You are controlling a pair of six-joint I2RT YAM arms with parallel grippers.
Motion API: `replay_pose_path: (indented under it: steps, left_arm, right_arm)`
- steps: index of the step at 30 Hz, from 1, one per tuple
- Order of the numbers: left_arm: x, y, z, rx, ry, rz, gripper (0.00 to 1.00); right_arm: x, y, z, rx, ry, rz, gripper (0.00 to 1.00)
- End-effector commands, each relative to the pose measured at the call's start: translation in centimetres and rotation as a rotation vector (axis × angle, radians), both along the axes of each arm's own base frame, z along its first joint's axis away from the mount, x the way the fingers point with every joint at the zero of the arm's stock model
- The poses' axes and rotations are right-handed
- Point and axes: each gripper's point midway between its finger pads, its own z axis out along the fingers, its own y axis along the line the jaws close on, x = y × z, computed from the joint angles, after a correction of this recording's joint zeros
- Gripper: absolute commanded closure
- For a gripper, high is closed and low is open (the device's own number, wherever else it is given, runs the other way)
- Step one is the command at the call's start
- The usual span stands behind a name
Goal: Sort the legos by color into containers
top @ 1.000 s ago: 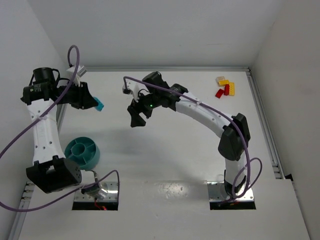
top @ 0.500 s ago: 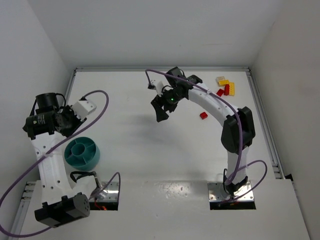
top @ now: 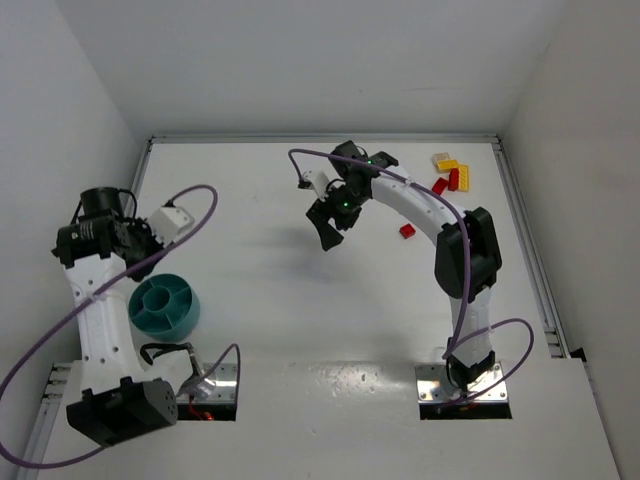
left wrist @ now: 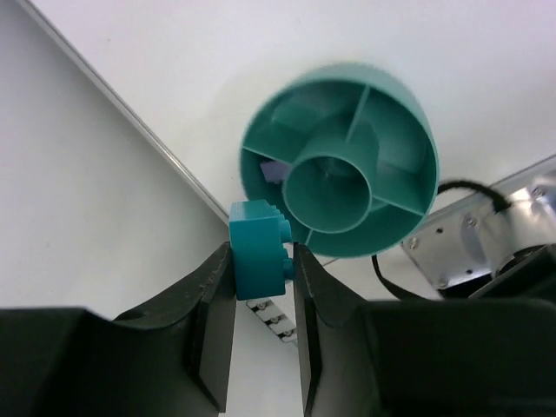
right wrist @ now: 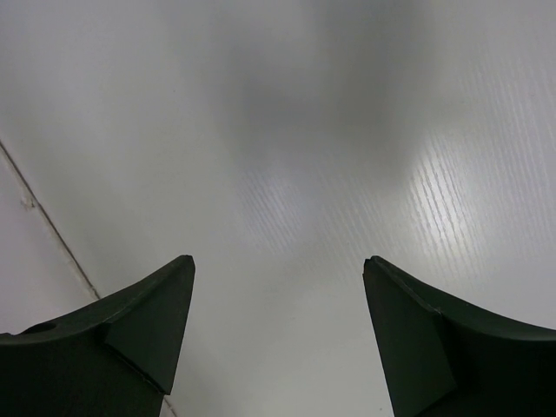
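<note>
**White worktop [top: 300,320], one brick held near the bowl**

Left end effector [left wrist: 262,261] is clamped on a teal brick [left wrist: 256,243], which lines up with the rim of the bowl [left wrist: 424,130] in the wrist view. A pale speck in one compartment may be another brick. Right end effector [right wrist: 278,287] hangs spread wide over the worktop. Red and yellow bricks [top: 447,175] lie far right, with one red brick [top: 406,231] nearer.

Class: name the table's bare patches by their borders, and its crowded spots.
Bare: the middle, between the teal bowl and the right gripper; between the base plates. Crowded: the bricks in the far-right corner; the bowl by the left gripper.
</note>
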Motion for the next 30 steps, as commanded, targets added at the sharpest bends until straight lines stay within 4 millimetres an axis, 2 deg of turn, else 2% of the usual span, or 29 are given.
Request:
replay_pose_path:
  steps: [1, 3, 4, 6, 7, 8, 12, 15, 17, 20, 21, 22, 23, 30]
  left_arm:
    - [4.1, -0.7, 4.9, -0.112, -0.167, 0.080, 1.00]
    - [6.1, -0.5, 6.1, -0.172, -0.176, 0.157, 1.00]
    - [7.3, -0.4, 8.8, -0.180, -0.246, 0.170, 1.00]
    - [8.6, 0.2, 10.3, -0.193, -0.279, 0.222, 1.00]
    - [9.5, -0.3, 10.5, -0.212, -0.272, 0.239, 1.00]
    - [9.9, 0.1, 11.7, -0.181, -0.300, 0.261, 1.00]
    - [10.7, -0.1, 11.9, -0.186, -0.297, 0.341, 1.00]
    - [10.8, -0.4, 10.3, -0.172, -0.245, 0.361, 1.00]
    - [10.1, -0.1, 8.9, -0.139, -0.203, 0.360, 1.00]
    - [8.5, 0.0, 8.2, -0.087, -0.188, 0.317, 1.00]
    - [7.5, 0.4, 6.6, -0.056, -0.141, 0.321, 1.00]
    - [6.6, 0.6, 6.5, -0.035, -0.142, 0.319, 1.00]
    - [5.8, 0.8, 5.4, -0.012, -0.110, 0.323, 1.00]
    - [1.1, 2.4, 3.7, 0.083, -0.089, 0.301, 1.00]
  right_arm:
    - [0.7, 0.1, 1.2, 0.015, -0.040, 0.009, 0.22]
    - [1.0, -0.3, 1.2, 0.015, -0.040, 0.000, 0.22]
    - [1.0, -0.3, 1.4, 0.020, -0.048, 0.000, 0.22]
    - [0.8, -0.4, 1.5, 0.021, -0.049, 0.000, 0.23]
    - [0.7, -0.4, 1.8, 0.026, -0.058, 0.000, 0.23]
    - [0.4, -0.4, 1.6, 0.030, -0.046, 0.004, 0.23]
    - [-0.1, -0.5, 2.0, 0.048, -0.049, 0.000, 0.23]
    - [-0.5, -0.5, 1.7, 0.052, -0.028, -0.003, 0.23]
    - [-0.5, -0.5, 2.1, 0.056, -0.036, -0.003, 0.23]
    - [-0.8, -0.6, 1.5, 0.051, -0.027, -0.004, 0.23]
    - [-0.8, -0.6, 1.9, 0.056, -0.034, -0.003, 0.23]
    - [-1.2, -0.7, 1.5, 0.057, -0.018, 0.000, 0.23]
    - [-1.2, -0.7, 1.5, 0.057, -0.017, 0.000, 0.23]
    - [-1.0, -0.4, 1.1, 0.059, -0.010, 0.011, 0.24]
